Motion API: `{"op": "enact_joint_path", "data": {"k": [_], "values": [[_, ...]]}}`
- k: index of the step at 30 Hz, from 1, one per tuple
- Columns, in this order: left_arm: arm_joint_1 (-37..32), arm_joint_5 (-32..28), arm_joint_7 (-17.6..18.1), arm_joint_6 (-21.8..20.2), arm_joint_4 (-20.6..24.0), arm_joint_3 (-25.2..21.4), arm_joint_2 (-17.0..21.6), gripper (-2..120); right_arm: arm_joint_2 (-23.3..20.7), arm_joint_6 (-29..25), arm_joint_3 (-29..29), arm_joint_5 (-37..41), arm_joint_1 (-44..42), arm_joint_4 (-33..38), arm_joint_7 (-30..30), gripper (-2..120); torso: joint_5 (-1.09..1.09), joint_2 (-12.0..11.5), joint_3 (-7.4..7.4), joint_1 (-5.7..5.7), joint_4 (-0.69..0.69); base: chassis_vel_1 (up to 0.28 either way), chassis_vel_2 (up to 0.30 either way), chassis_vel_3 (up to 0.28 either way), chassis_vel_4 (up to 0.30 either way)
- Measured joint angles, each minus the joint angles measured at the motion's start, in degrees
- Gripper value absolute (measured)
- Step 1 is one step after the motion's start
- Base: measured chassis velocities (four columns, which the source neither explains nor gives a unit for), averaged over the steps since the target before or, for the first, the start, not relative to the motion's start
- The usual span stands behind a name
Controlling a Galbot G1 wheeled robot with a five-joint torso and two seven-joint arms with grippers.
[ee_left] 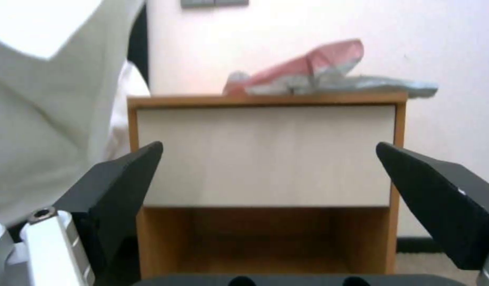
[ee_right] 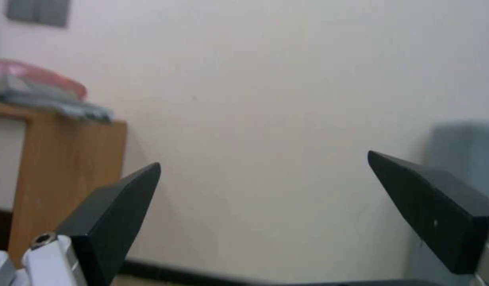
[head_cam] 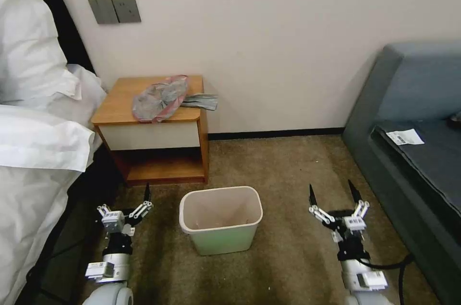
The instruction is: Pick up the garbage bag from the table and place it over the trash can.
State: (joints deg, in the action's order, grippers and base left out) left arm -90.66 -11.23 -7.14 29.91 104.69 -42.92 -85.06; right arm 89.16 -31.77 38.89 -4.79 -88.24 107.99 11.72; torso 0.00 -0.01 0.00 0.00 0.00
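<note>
- Step in hand: the pick-up, not yet begun; garbage bag (head_cam: pixel 161 97) untouched, lying crumpled on the tabletop (head_cam: pixel 120 103), one end hanging over the edge nearest the wall corner.
- Left tool (head_cam: pixel 136 199): well above the carpet, at about drawer height, in front of the nightstand; fingers spread wide, pinching nothing, touching nothing.
- Left wrist view: left tool (ee_left: pixel 268 159) aimed at the white drawer front (ee_left: pixel 266 155); garbage bag (ee_left: pixel 308 71) above and beyond it, on the tabletop (ee_left: pixel 266 99).
- Right tool (head_cam: pixel 334 195): well above the carpet, beside the grey sofa (head_cam: pixel 418 103); fingers spread wide, empty.
- Right wrist view: right tool (ee_right: pixel 263 178) facing bare wall; garbage bag (ee_right: pixel 38 85) off to one side and higher.
- Trash can (head_cam: pixel 221 221): upright on the carpet between the two tools, slightly nearer the left; unlined, mouth open.
- Next move, as judged: a lift and forward reach to tabletop height, probably by the right tool; a pinch on a raised fold, thin plastic likely to slip or bunch.
</note>
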Motion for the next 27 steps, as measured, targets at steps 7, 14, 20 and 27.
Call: {"op": "enact_joint_path", "data": {"k": [7, 14, 20, 27], "values": [[-2.32, 1.38, 2.11, 2.30, 1.44, -0.59, -0.63, 100, -4.39, 1.10, -6.25, -10.40, 9.42, -5.63, -8.56, 100, 0.01, 0.00, 0.00, 0.00, 0.01, 0.000, 0.000, 0.000, 0.000], [-4.67, 3.29, 4.51, 3.90, 0.66, -0.65, -1.51, 100, -8.37, 2.88, -16.59, -20.75, 20.44, -13.52, -14.37, 100, 0.00, 0.00, 0.01, 0.00, 0.00, 0.000, 0.000, 0.000, 0.000], [-6.33, 4.12, 5.35, 6.80, -2.26, -0.56, -2.59, 100, -9.78, 5.58, -24.56, -30.07, 30.06, -21.80, -16.07, 100, 0.00, 0.00, 0.00, 0.00, 0.01, 0.000, 0.000, 0.000, 0.000], [-5.64, 5.42, 5.39, 7.46, -4.09, 0.02, -3.03, 100, -9.24, 14.24, -33.99, -36.56, 44.88, -34.36, -20.09, 100, 0.00, 0.00, 0.00, 0.00, 0.00, 0.000, 0.000, 0.000, 0.000]]}}
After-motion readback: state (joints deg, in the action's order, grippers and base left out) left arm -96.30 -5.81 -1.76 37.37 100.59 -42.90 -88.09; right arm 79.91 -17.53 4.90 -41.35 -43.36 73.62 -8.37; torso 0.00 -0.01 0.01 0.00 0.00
